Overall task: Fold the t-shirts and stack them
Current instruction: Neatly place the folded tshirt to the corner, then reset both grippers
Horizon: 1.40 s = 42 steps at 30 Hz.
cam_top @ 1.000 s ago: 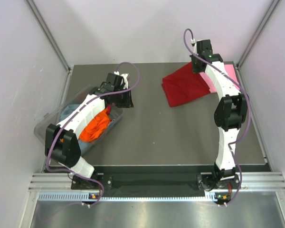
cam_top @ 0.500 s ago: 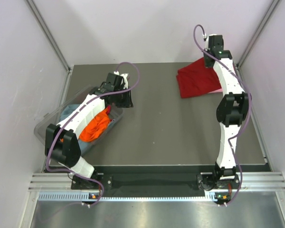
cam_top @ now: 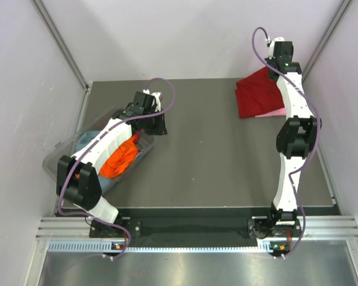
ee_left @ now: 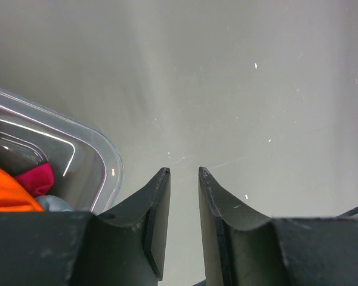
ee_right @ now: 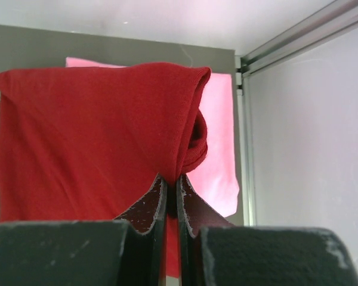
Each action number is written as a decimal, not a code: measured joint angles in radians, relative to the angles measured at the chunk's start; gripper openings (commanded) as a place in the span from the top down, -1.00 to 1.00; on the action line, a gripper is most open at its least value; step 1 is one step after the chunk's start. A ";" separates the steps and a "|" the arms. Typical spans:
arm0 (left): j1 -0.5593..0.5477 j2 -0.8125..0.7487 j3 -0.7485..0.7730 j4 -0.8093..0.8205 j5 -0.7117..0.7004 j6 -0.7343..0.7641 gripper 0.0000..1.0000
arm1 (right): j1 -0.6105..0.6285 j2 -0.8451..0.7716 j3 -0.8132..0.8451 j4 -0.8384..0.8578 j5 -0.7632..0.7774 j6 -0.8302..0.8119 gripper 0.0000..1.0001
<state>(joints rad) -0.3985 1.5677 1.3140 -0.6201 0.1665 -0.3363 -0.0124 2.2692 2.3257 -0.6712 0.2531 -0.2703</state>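
We see the dark red t-shirt (cam_top: 256, 95) at the far right corner of the table (cam_top: 215, 161), folded into a rough rectangle. It lies partly over a light pink t-shirt (cam_top: 275, 112), which shows as a strip along its right and near sides. In the right wrist view the red cloth is a soft matte knit. One edge is gathered into a rolled, hooded fold rising from the flat part. The right gripper (ee_right: 172, 182) is clamped on that fold, its dark fingers pressed together with only cloth between them.

The table is a flat, dark grey matte sheet flecked with small pale specks. Pale walls enclose it, with bare metal posts (cam_top: 59, 44) slanting up at the far corners and a metal rail along the near edge.

At the near left a clear plastic tub (cam_top: 59, 156) with rounded corners holds crumpled shirts: an orange t-shirt (cam_top: 120, 158), a grey-blue t-shirt (cam_top: 86, 142) and a scrap of a magenta t-shirt (ee_left: 39, 176). The left gripper (ee_left: 184, 179) hangs just beside the tub's far right corner. Its jaws stand a little apart, with bare table showing through the gap and nothing held.
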 measured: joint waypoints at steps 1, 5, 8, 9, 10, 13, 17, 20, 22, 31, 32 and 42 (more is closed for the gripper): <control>0.000 0.000 0.000 0.000 0.000 0.000 0.38 | -0.004 0.000 0.002 0.006 0.000 -0.003 1.00; 0.000 0.000 0.000 0.000 0.000 0.002 0.38 | -0.021 0.000 0.006 0.023 0.000 -0.015 1.00; -0.001 0.000 0.000 0.000 -0.002 0.004 0.38 | -0.039 0.005 0.006 0.040 -0.005 -0.022 1.00; -0.001 0.000 0.000 0.000 -0.003 0.004 0.38 | -0.045 0.009 0.007 0.048 -0.008 -0.026 1.00; -0.001 0.000 0.000 0.000 -0.004 0.005 0.38 | -0.053 0.015 0.008 0.057 -0.014 -0.030 1.00; -0.001 0.000 0.000 -0.001 -0.004 0.007 0.38 | -0.077 0.053 0.020 0.090 -0.030 -0.049 1.00; -0.001 0.001 0.000 -0.001 -0.003 0.010 0.37 | -0.110 0.139 0.046 0.164 -0.039 -0.062 0.84; -0.001 0.005 0.000 0.000 -0.003 0.012 0.37 | -0.136 0.199 0.046 0.216 -0.038 -0.064 0.58; -0.001 0.013 0.000 0.000 -0.002 0.014 0.36 | -0.153 0.231 0.046 0.249 -0.035 -0.061 0.24; -0.002 0.018 0.000 0.002 0.021 0.013 0.36 | -0.167 0.159 -0.060 0.306 0.032 0.018 -0.99; -0.002 0.016 0.000 0.005 0.026 0.013 0.36 | -0.162 0.119 -0.097 0.294 0.040 0.043 -0.99; -0.002 -0.159 0.040 0.081 0.111 -0.015 0.18 | -0.005 -0.508 -0.495 0.084 -0.076 0.334 -0.99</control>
<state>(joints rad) -0.4000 1.4086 1.3537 -0.5388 0.2779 -0.3511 -0.0177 1.7611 1.8309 -0.5869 0.1776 0.0639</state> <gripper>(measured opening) 0.360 0.995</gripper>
